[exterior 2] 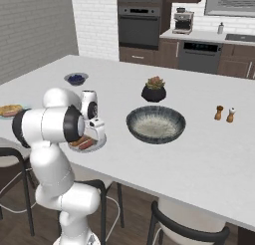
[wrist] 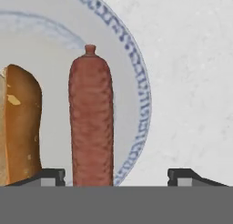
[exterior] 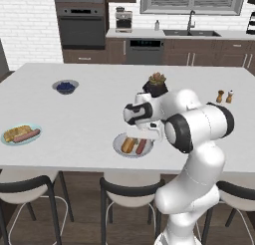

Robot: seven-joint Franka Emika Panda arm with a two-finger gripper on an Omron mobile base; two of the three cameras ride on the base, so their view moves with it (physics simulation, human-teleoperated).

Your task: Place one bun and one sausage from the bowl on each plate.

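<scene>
The jaws are spread wide and hold nothing. They hang just over the grey plate [wrist: 136, 82] near the front edge of the tabletop [exterior: 89, 119]. A sausage [wrist: 91, 123] lies on this plate between the two finger tips, with a bun [wrist: 20, 123] right beside it. The teal plate [exterior: 6, 139] sits far off to the left with another bun [exterior: 16, 132] and sausage [exterior: 27, 135] on it. The big dark bowl [exterior 2: 156, 123] sits near a small plant pot [exterior 2: 154, 92].
</scene>
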